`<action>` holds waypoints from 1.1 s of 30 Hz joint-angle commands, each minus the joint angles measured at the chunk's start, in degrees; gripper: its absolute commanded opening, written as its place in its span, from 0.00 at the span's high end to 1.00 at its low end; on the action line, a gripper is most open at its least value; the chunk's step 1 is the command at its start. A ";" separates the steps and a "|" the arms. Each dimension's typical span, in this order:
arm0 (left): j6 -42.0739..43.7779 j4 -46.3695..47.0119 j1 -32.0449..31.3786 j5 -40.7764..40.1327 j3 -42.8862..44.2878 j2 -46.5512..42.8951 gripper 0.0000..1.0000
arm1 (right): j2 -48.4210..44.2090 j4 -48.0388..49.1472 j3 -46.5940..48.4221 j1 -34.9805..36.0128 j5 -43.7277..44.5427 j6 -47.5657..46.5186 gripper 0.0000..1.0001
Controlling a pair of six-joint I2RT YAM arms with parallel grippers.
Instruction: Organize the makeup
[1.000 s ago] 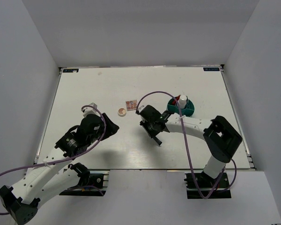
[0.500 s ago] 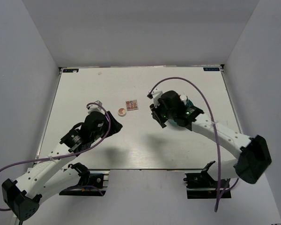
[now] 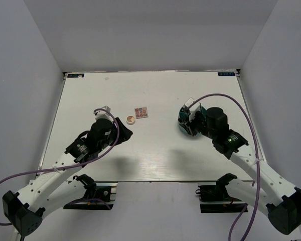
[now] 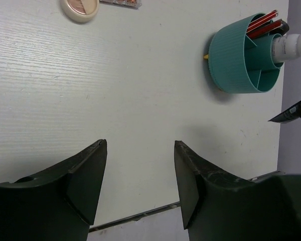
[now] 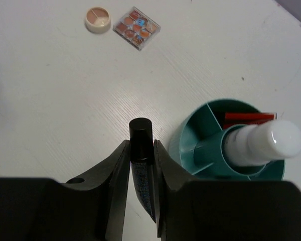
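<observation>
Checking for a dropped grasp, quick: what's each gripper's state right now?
Left gripper: open, holding nothing.
Right gripper: closed on a slim black tube with a glossy black cap.

Overhead cam, wrist cams down; tub (image 4: 233, 57) common

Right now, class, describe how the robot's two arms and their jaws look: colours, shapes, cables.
The left arm and right arm are white tubular links joined by black joint housings, on black base brackets. A thin purple cable loops along each arm. The jaws are paired matt black plates with slanted inner faces.
</observation>
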 commanded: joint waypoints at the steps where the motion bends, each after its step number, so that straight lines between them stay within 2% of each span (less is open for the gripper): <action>1: 1.74 1.54 0.00 0.75 0.21 0.33 0.34 | -2.68 4.07 -2.35 -3.19 -2.58 -0.95 1.00; 6: 2.27 2.07 0.00 1.10 0.12 0.68 0.34 | -3.38 5.47 -4.28 -9.59 -5.56 3.09 1.00; 12: 2.62 1.63 0.00 0.92 0.03 0.15 0.34 | -4.61 13.37 -8.94 -15.76 -10.65 6.53 1.00; 18: 2.53 0.93 0.00 0.48 -0.58 -1.34 0.34 | -3.03 17.77 -11.05 -20.68 -18.66 1.97 1.00; 33: 2.27 1.89 0.00 0.39 -0.76 -0.64 0.34 | 8.21 20.59 -3.50 -27.36 -32.46 -16.04 1.00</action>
